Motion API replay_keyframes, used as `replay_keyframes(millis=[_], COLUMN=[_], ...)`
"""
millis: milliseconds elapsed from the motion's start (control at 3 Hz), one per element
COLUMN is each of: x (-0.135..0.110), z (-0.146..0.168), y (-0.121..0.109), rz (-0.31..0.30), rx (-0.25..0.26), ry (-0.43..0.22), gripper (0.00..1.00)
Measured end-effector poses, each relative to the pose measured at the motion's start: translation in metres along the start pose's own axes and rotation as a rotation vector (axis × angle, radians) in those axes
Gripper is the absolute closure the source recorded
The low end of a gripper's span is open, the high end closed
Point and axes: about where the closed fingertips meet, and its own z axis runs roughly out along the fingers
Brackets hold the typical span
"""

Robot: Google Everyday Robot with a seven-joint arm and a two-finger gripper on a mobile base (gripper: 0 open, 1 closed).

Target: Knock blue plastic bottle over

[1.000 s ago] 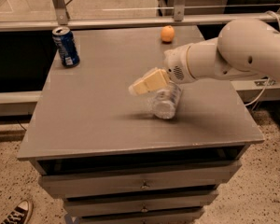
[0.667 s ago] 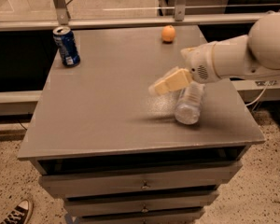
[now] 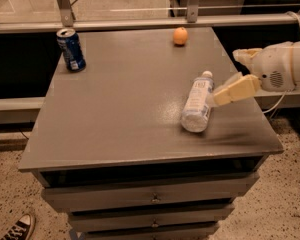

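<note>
Camera view of the knock-over task. The blue plastic bottle (image 3: 197,106) lies on its side on the grey tabletop (image 3: 125,109), immediately beside the tool (image 3: 229,78) on the side facing away from the arm. Its white cap (image 3: 207,75) points toward the tool's level and its base lies farther out, toward the front edge. The tool hovers at the tabletop's edge with its two cream fingers spread wide and nothing between them. The lower finger (image 3: 235,90) reaches down to the bottle's shoulder, though whether it touches or merely stands just beside cannot be told. A blue soda can (image 3: 71,49) stands upright well apart from the tool, at the far opposite corner. An orange (image 3: 180,36) rests beyond the tool, toward the back edge. Judged from its clear thin wall, the bottle is light and somewhat yielding, so it would dent under a firm squeeze. Its smooth round body is likely to slip and to roll freely now that it is down. A sideways push high on the body suits toppling, and no grasp is called for. If one were needed, the fingers should close across the labelled mid-body, square to its long axis. The bottle being down, the task appears complete.
</note>
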Motion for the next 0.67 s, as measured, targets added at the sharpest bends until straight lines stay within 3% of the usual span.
replay_keyframes(millis=[333, 667], x=[0.014, 0.0155], z=[-0.0375, -0.0432], y=[-0.0067, -0.0066], rz=[-0.007, -0.01], rx=[0.003, 0.0], ry=[-0.011, -0.011], gripper=[0.0, 0.0])
